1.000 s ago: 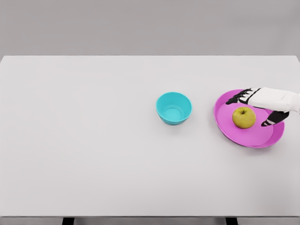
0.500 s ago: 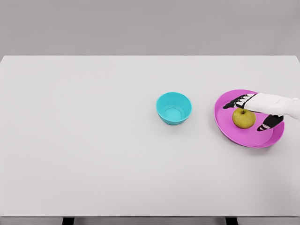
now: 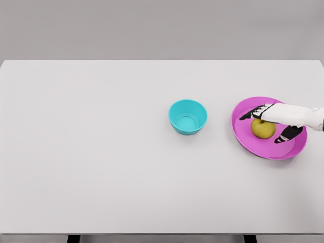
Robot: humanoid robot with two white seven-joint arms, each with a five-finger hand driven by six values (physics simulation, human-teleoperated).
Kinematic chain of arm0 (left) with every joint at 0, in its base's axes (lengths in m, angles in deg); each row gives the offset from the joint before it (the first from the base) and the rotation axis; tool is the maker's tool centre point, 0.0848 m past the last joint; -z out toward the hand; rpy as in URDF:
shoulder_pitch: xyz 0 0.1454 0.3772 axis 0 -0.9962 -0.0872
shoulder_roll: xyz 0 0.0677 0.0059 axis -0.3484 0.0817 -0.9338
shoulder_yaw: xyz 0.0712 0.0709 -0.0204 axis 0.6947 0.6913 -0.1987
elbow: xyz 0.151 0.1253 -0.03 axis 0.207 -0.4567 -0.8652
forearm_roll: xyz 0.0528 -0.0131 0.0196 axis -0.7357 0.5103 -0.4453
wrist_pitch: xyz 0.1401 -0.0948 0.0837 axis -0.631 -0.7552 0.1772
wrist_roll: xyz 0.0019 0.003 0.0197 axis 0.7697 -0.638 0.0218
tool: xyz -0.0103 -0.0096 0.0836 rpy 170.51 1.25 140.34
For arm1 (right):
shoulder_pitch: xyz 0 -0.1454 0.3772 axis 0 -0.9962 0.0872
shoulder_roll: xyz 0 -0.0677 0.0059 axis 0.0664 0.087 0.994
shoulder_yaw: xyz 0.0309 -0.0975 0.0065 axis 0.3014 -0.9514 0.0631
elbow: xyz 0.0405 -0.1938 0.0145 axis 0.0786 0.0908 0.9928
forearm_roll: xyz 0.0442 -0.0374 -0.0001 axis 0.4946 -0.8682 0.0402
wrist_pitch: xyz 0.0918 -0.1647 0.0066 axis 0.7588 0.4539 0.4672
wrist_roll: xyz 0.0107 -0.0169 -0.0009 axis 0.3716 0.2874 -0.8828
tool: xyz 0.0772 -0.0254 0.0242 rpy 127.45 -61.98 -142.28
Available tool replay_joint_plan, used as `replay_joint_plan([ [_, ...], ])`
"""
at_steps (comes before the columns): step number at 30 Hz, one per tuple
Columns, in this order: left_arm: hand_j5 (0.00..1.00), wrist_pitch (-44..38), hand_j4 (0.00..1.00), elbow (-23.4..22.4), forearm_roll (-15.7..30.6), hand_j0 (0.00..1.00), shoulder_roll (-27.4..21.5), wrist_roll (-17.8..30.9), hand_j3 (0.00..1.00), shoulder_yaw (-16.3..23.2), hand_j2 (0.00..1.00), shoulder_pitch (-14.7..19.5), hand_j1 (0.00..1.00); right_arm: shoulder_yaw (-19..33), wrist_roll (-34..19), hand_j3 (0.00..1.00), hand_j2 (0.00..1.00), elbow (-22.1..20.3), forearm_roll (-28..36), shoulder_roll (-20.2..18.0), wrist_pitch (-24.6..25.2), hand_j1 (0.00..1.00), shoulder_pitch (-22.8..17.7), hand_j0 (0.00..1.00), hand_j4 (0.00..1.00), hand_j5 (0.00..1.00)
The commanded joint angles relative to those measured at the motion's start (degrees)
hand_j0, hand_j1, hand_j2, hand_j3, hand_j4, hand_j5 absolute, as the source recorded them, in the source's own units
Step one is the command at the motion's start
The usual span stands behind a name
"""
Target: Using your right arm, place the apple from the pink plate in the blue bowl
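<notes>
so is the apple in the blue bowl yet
No, the apple sits on the pink plate under the right hand, and the blue bowl holds nothing.

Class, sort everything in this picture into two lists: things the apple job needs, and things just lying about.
Needed for the job:
apple
pink plate
blue bowl
right hand, spread over the apple

Just lying about:
nothing; only the table that bears it all
</notes>
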Motion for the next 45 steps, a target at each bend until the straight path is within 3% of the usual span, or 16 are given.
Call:
replay_joint_plan([
  [1,1.0,0.0,1.0,0.0,0.0,1.0,0.0,0.1,1.0,0.0,1.0,0.0,1.0,-0.2,0.0,0.74,0.74,0.0,0.3,-0.1,0.1,0.74,0.0,0.74,0.74,0.74],
  [4,1.0,0.0,1.0,0.0,0.0,1.0,0.0,0.0,1.0,-0.1,1.0,0.0,1.0,-0.2,0.0,0.6,0.6,0.0,0.3,-0.1,0.1,0.6,0.0,0.6,0.6,0.6],
  [11,1.0,0.0,1.0,0.0,0.0,1.0,0.0,0.0,1.0,0.0,1.0,0.0,1.0,-0.1,0.0,0.53,0.53,-0.1,0.3,-0.1,0.1,0.53,0.0,0.53,0.53,0.53],
  [29,1.0,0.0,1.0,0.0,0.0,1.0,0.0,0.1,1.0,0.0,1.0,0.0,1.0,0.7,0.0,0.53,0.53,-0.8,0.4,-0.1,0.1,0.53,5.7,0.53,0.53,0.53],
  [33,1.0,0.0,1.0,0.0,0.0,1.0,0.0,0.0,1.0,0.0,1.0,0.0,1.0,0.6,0.0,0.53,0.53,-1.6,0.4,2.1,0.1,0.53,7.8,0.53,0.53,0.53],
  [45,1.0,0.0,1.0,0.0,0.0,1.0,0.0,0.0,1.0,0.0,1.0,0.0,1.0,0.3,0.0,0.53,0.53,-3.7,0.4,7.4,0.1,0.53,8.4,0.53,0.53,0.53],
])
